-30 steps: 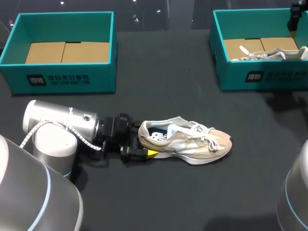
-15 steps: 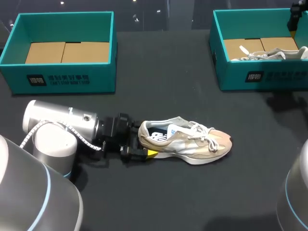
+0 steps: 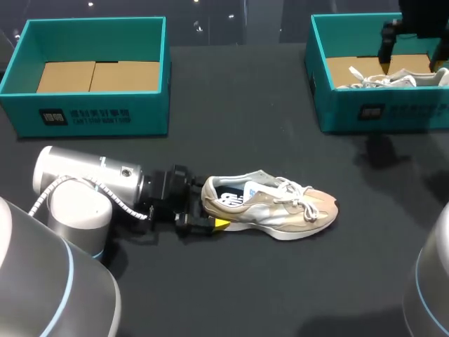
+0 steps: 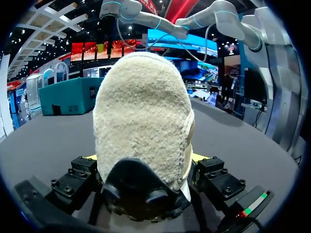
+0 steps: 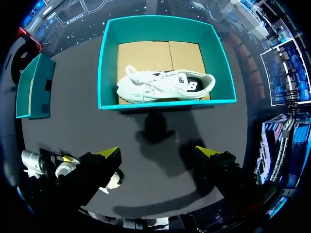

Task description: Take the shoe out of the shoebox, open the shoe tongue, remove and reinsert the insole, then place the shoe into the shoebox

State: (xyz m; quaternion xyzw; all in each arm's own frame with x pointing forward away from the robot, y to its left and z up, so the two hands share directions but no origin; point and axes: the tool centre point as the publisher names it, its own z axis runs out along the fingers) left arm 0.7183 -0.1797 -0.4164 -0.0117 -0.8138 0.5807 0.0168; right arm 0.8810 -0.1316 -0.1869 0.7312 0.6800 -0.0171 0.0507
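Left gripper clamps the heel of the beige shoe; right gripper, fingers spread, hovers over the shoebox. A firm hold should precede lifting the tongue.

Probably an exhibition hall: bright display screens, ceiling trusses beyond a dark desk carrying teal shoeboxes.

Beige-and-tan upper, white laces, white sole, dark lining with white print on the shoe at centre frame. Teal walls, brown cardboard floor, black label patch on the upper-left shoebox and the upper-right shoebox. White second shoe. Dark grey counter. Silver left arm, black left tool with yellow tips.
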